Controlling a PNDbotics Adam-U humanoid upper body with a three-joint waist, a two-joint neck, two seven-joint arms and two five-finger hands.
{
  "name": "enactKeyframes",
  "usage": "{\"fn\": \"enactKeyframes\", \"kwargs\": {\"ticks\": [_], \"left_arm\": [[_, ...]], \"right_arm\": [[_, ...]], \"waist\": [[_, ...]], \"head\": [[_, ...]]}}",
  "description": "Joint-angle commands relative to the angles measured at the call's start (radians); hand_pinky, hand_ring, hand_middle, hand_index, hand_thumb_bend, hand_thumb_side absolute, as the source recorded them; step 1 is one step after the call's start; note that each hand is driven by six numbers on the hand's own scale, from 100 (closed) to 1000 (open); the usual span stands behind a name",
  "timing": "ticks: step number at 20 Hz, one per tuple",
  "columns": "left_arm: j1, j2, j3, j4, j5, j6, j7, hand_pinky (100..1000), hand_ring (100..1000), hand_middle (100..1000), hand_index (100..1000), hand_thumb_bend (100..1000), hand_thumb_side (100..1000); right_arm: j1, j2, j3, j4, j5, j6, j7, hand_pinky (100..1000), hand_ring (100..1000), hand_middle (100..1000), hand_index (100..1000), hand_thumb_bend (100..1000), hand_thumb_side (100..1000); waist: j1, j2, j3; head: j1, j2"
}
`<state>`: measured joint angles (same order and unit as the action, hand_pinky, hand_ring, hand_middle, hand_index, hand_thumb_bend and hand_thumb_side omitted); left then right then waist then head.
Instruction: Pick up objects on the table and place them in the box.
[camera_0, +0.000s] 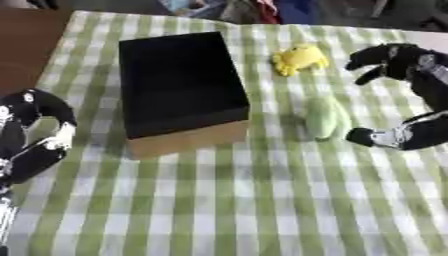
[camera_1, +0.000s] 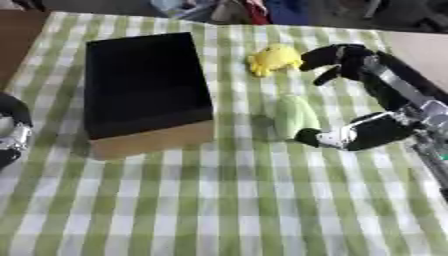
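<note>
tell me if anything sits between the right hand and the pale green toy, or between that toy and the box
Nothing visible does. The right hand is open around the pale green toy, thumb tip at its near end. Only bare checked cloth lies between the toy and the box. The yellow toy sits farther back, off that path.

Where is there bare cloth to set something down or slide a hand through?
The widest free patch is the near cloth in front of the box. A narrower strip runs between the box and the green toy. It is crowded on the right, where the right hand spans the green toy and the yellow toy.
</note>
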<state>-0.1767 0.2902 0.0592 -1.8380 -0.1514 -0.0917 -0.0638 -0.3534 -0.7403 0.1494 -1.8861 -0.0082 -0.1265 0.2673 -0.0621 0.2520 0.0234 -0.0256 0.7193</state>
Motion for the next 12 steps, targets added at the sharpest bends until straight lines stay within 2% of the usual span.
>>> {"fn": "enactKeyframes", "kwargs": {"ticks": [1, 11, 12], "left_arm": [[-0.004, 0.021, 0.002, -0.017, -0.004, -0.001, 0.003, 677, 514, 528, 552, 121, 100], [-0.001, 0.021, 0.000, -0.017, -0.004, -0.002, 0.001, 677, 512, 528, 551, 120, 100], [-0.001, 0.021, 0.000, -0.016, -0.004, -0.002, 0.001, 677, 512, 528, 551, 120, 100]], "right_arm": [[-0.028, -0.061, 0.003, 0.015, 0.018, -0.001, 0.021, 701, 832, 730, 845, 640, 167], [-0.095, -0.090, 0.053, 0.114, 0.049, -0.002, 0.094, 710, 835, 738, 844, 614, 108], [-0.101, -0.090, 0.057, 0.125, 0.053, -0.002, 0.099, 710, 835, 738, 844, 629, 127]], "waist": [[0.005, -0.020, -0.002], [0.009, -0.024, -0.002], [0.009, -0.024, -0.002]], "head": [[-0.002, 0.001], [-0.008, 0.004], [-0.008, 0.004]]}}
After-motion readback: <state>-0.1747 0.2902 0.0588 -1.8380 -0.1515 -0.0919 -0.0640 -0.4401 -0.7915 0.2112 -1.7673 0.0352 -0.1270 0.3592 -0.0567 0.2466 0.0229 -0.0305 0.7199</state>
